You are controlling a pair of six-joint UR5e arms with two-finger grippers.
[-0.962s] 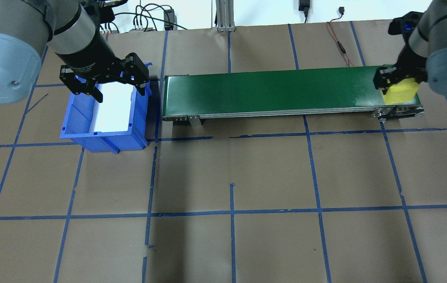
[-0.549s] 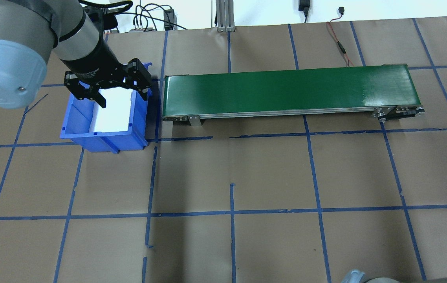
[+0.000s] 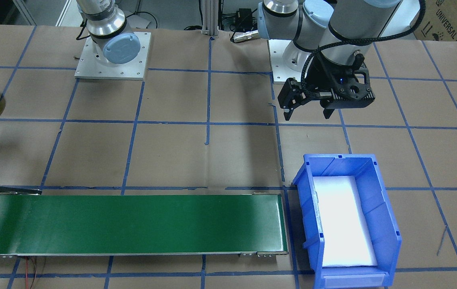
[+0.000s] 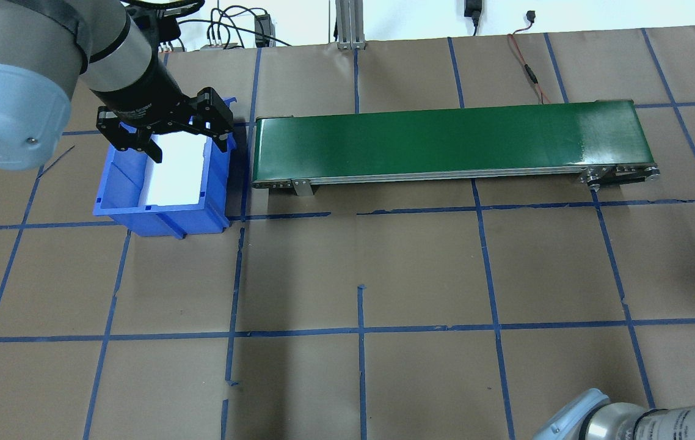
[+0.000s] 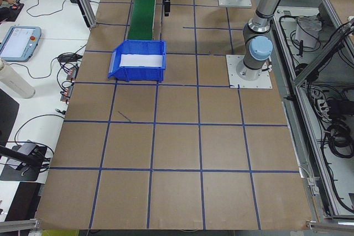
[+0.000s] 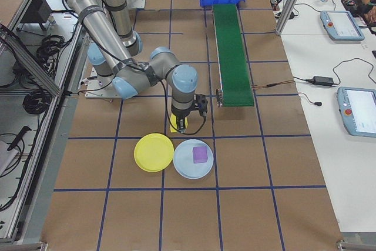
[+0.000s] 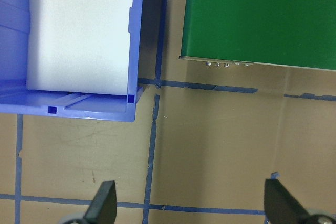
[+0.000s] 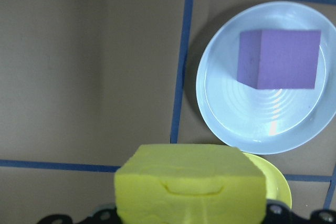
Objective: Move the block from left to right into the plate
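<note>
Altogether: two blocks, yellow block (image 8: 190, 182) in right gripper (image 6: 181, 123); two plates.

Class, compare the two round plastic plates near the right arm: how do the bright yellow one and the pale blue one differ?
The bright yellow plate is empty; the pale blue plate holds a purple cube. In the right-side view, the yellow plate lies nearer the robot, the blue plate on the conveyor's side. The yellow foam block in the right gripper matches only the yellow plate. Both are round, shallow, similar-sized, lying side by side.
</note>
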